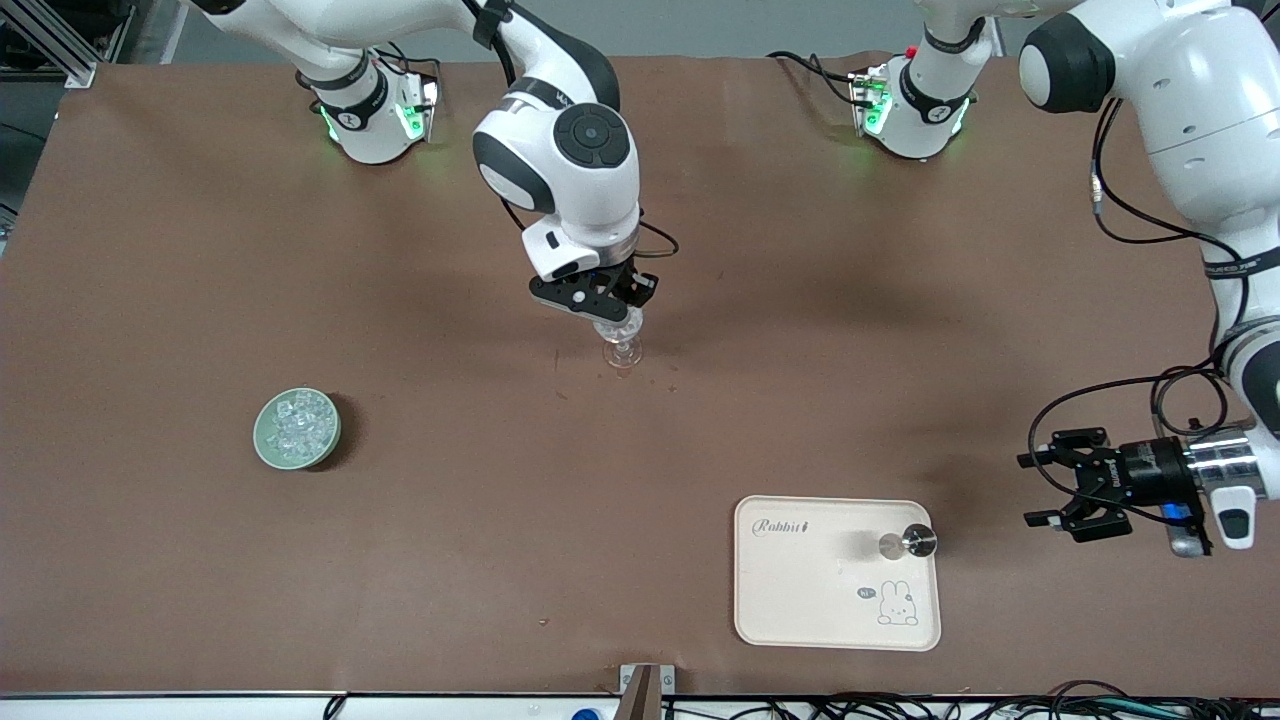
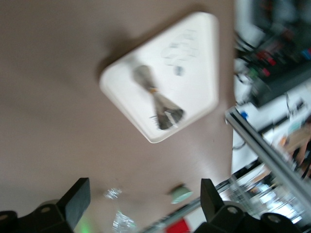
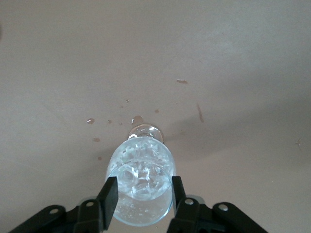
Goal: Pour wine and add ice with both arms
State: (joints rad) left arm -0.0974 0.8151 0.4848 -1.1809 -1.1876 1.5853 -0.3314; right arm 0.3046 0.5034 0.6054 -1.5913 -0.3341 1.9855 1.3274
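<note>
The ice (image 3: 141, 177) lay piled inside the stemmed glass (image 3: 141, 187), clear cubes filling its bowl, and more ice (image 1: 299, 425) sat in the green bowl (image 1: 262, 447) toward my right arm's end of the surface (image 1: 200, 250). The glass stood upright near the middle of the surface, its foot down among a few spilled drops (image 3: 137, 119). My right hand (image 3: 141, 194) was around the glass's bowl, one finger on each side; I could not tell whether the fingers pinched it or had just let go, though I judged the glass stood on its own. I had come at it from above, I think, so the stem stayed straight. My left hand (image 1: 1045, 490) moved spread wide and empty, just beside the white tray (image 1: 800, 600); on that tray lay a small metal piece (image 1: 908, 542), set there, I suppose, to keep it out of the way.
</note>
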